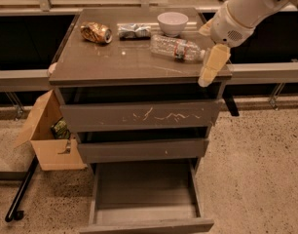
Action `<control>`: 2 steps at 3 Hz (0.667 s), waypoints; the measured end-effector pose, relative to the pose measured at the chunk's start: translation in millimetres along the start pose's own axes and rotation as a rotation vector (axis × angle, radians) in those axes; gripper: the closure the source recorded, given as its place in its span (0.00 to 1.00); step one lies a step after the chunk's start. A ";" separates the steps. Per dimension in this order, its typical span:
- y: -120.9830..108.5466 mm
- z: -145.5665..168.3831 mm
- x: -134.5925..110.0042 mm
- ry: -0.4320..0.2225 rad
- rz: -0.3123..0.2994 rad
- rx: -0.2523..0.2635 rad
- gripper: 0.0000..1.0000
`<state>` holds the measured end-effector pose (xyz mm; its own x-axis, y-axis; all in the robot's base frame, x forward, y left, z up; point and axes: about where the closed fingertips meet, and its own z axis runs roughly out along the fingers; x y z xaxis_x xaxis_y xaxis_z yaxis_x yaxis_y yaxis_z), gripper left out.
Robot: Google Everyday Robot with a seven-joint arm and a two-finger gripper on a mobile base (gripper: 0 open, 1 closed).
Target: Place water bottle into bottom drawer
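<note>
Clear plastic water bottle [177, 48] lies ungrasped on the cabinet [115, 65]; your gripper [209, 50], fingers spread and empty, sits at its cap; bottom drawer [144, 196] stands open.

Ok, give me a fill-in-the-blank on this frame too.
The water bottle lies on its ____ on the cabinet top.
The bottom drawer stands ____, not shut.
The gripper hangs by the bottle's ____ end.
Behind the bottle stands a white ____.
Missing: side, open, cap, bowl.

One end effector [211, 66] beside one bottle [176, 47]
</note>
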<state>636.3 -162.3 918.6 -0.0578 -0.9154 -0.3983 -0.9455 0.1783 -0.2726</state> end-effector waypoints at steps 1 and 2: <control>-29.4 19.3 -1.8 -0.044 -0.001 0.012 0.00; -69.0 32.6 -1.8 -0.088 0.020 0.068 0.00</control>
<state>712.0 -161.2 909.5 -0.0456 -0.8765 -0.4792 -0.9201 0.2237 -0.3216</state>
